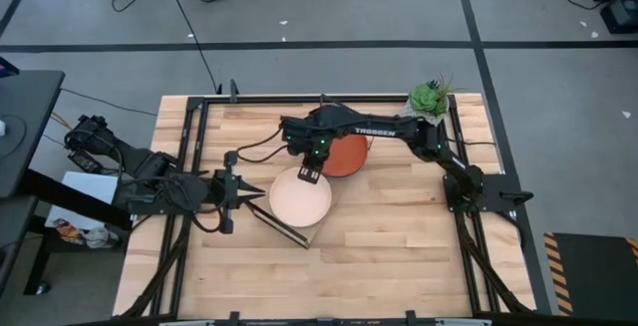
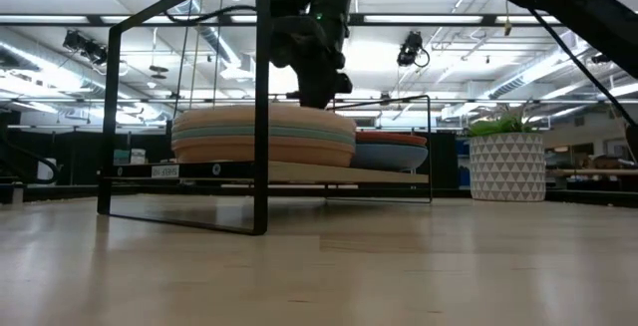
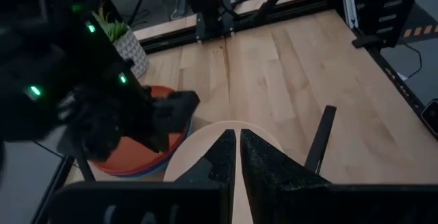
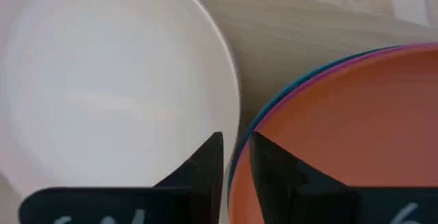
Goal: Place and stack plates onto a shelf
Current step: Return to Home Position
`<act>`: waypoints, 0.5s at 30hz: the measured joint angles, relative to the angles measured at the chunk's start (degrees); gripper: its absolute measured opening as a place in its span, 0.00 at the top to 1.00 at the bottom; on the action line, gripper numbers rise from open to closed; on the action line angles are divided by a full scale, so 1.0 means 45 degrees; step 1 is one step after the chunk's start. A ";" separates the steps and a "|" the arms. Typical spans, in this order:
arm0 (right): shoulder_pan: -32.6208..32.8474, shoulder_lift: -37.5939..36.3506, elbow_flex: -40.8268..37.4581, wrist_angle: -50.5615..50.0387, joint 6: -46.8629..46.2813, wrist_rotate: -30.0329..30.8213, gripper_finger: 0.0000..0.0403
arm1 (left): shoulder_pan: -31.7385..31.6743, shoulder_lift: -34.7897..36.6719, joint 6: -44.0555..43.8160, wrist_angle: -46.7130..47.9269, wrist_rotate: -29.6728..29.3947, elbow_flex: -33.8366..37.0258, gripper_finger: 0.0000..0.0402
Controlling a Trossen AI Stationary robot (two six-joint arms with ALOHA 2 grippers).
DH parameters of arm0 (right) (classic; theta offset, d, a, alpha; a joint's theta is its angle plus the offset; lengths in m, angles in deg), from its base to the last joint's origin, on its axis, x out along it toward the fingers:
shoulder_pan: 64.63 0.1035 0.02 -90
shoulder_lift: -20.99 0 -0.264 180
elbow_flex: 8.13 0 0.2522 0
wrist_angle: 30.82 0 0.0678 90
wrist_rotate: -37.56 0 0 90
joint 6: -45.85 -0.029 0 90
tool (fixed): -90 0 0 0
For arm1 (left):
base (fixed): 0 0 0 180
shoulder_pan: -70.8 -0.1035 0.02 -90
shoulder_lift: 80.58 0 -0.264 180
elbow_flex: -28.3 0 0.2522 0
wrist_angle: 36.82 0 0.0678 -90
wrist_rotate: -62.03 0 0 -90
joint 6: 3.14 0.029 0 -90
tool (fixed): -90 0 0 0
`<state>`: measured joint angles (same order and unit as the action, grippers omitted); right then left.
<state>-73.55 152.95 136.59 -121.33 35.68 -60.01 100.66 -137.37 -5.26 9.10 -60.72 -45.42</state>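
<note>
Two stacks of plates stand on the light-wood shelf [image 2: 299, 173]. One stack has a cream plate [image 1: 300, 197] [image 4: 102, 94] on top. The other has an orange plate [image 1: 346, 155] [image 4: 356, 128] over pink and blue ones. My right gripper [image 1: 309, 173] [image 4: 236, 155] hangs over the gap between the stacks, pointing down, its fingers a narrow gap apart. My left gripper [image 1: 251, 191] [image 3: 236, 142] is shut and slants down well above the cream plate's left rim. My right gripper's fingertips [image 2: 315, 97] reach down to the top of the cream-topped stack [image 2: 264, 132] at its rim beside the orange stack; whether they touch it I cannot tell. My left gripper points at the cream plate's rim [image 3: 205, 138] from the table's left; it does not touch it.
A potted green plant [image 1: 430, 98] [image 2: 506, 166] stands at the table's far right corner. The shelf's black wire end frame [image 2: 261, 117] rises at its near end. Bare slatted tabletop [image 1: 389, 246] lies near and to the right of the shelf.
</note>
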 joint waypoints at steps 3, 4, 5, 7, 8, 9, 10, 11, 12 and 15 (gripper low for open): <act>0.0077 -0.0188 0.0244 -0.0132 0.0579 0.0058 0.80 | 0.0000 0.0000 -0.0129 0.0212 0.0005 0.0000 0.93; 0.0178 -0.0326 0.0248 -0.0123 0.0853 0.0153 0.80 | 0.0000 0.0000 -0.0204 0.0238 0.0002 0.0000 0.93; 0.0344 -0.0442 0.0253 -0.0123 0.1112 0.0315 0.80 | 0.0000 0.0000 -0.0298 0.0258 0.0005 0.0000 0.93; 0.0795 -0.0670 0.0258 -0.0118 0.1625 0.0855 0.80 | 0.0000 0.0000 -0.0410 0.0316 0.0005 0.0000 0.93; 0.1049 -0.0765 0.0258 -0.0115 0.1810 0.1176 0.80 | 0.0000 0.0000 -0.0470 0.0367 0.0009 0.0000 0.93; 0.1305 -0.0842 0.0258 -0.0112 0.1948 0.1522 0.80 | 0.0000 0.0000 -0.0581 0.0474 0.0005 0.0000 0.93; 0.1546 -0.0905 0.0253 -0.0105 0.2041 0.1853 0.80 | 0.0005 0.0000 -0.0737 0.0579 0.0010 0.0000 0.93; 0.1794 -0.0960 0.0253 -0.0086 0.2086 0.2144 0.80 | 0.0005 0.0000 -0.0871 0.0688 0.0049 0.0000 0.93; 0.2032 -0.1009 0.0253 -0.0046 0.2105 0.2413 0.80 | 0.0005 0.0000 -0.1033 0.0822 0.0160 0.0000 0.93; 0.2640 -0.1038 0.0252 0.0041 0.2171 0.2894 0.80 | 0.0007 0.0000 -0.1056 0.1097 0.0691 0.0019 0.93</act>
<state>-61.67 148.28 137.72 -121.14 45.45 -46.99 100.70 -137.37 -10.01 14.03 -57.61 -45.34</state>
